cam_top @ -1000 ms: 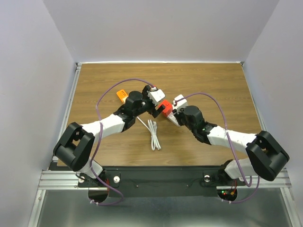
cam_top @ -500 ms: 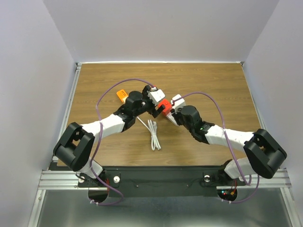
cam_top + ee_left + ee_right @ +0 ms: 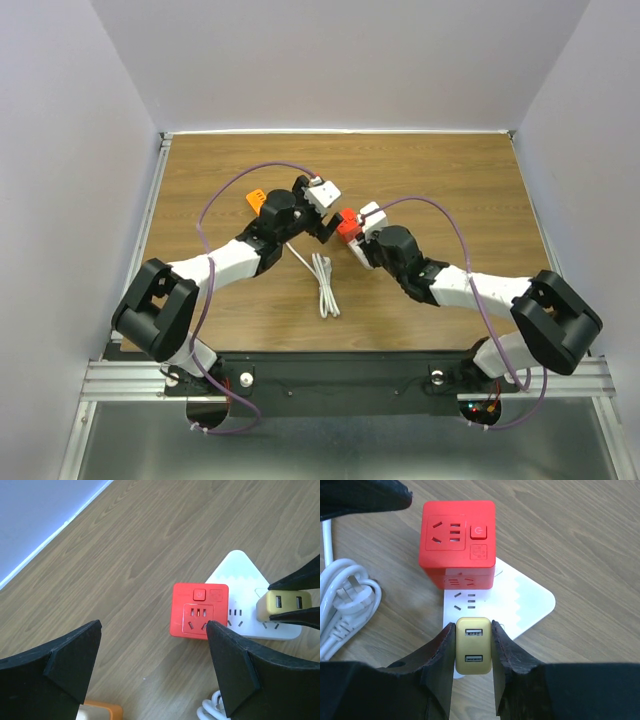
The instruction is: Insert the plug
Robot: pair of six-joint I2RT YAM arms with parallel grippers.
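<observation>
My right gripper (image 3: 473,630) is shut on a yellow two-port USB plug (image 3: 473,650) and holds it over the near end of a white triangular power strip (image 3: 525,600). I cannot tell whether its prongs are in the socket. A red cube adapter (image 3: 458,537) sits on the strip's far end. In the left wrist view the red cube (image 3: 200,611), the strip (image 3: 239,575) and the yellow plug (image 3: 282,605) lie ahead to the right. My left gripper (image 3: 152,630) is open and empty, just short of the cube. From above, the left gripper (image 3: 320,222) and right gripper (image 3: 358,240) flank the cube (image 3: 347,225).
A coiled white cable with its own plug (image 3: 322,280) lies near the strip on the wooden table, and also shows in the right wrist view (image 3: 345,600). An orange block (image 3: 257,200) lies behind the left arm. The left gripper's finger (image 3: 360,495) is just short of the cube.
My left gripper has drawn back to the left, away from the red cube. My right gripper with the yellow plug, and the strip with the cube, have shifted slightly left.
</observation>
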